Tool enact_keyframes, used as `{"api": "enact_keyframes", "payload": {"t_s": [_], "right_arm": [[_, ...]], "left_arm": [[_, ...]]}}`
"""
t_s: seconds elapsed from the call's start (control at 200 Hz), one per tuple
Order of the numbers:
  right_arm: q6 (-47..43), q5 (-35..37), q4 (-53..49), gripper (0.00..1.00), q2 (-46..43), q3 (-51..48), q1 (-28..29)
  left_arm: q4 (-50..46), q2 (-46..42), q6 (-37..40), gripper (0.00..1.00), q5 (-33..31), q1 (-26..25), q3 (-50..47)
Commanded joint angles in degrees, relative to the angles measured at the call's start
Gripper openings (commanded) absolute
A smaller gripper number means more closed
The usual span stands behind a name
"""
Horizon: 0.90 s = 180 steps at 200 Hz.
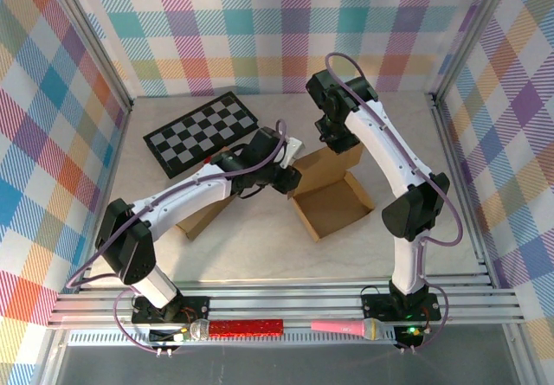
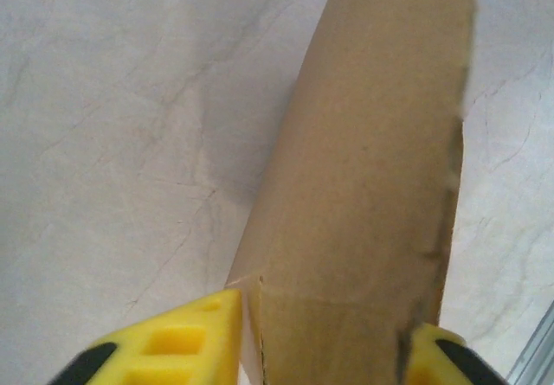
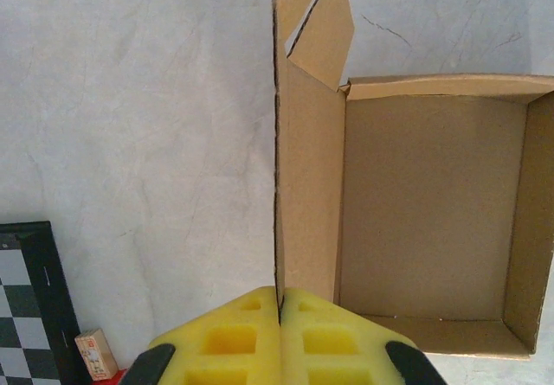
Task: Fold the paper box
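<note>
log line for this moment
left pincer: straddling brown cardboard flap, grip unclear | right pincer: shut on cardboard side panel | brown cardboard box: open

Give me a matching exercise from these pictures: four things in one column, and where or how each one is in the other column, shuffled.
Things:
1 chessboard
2 pink microphone
3 paper box
4 right gripper

Places or states:
A shut on an upright flap of the box
B lying along the near rail, towards the right
C flat at the far left of the table
D open-topped, mid-table

Pairs: 1-C, 2-B, 3-D, 4-A
</note>
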Motion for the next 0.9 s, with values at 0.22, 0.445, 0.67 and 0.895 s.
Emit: {"api": "enact_keyframes", "payload": {"t_s": [0.22, 0.445, 0.67, 0.895], "right_arm": [[-0.9, -1.0, 0.0, 0.00, -0.5, -1.3, -0.6], [-3.5, -1.9, 2.8, 0.00, -1.4, -2.8, -0.7], [-30.4, -5.6, 18.1, 0.59, -6.4, -6.4, -2.0], [-65.1, -22.9, 33.1, 0.77, -16.7, -16.5, -6.2]], "left_arm": [[-4.2, 1.4, 2.1, 0.07, -2.1, -0.6, 2.1], [-4.2, 1.6, 2.9, 0.00, -1.9, -0.7, 2.2], [-8.2, 0.7, 10.4, 0.00, 1.5, 1.9, 2.7], [-12.1, -0.8, 17.3, 0.00, 10.8, 9.5, 2.8]]}}
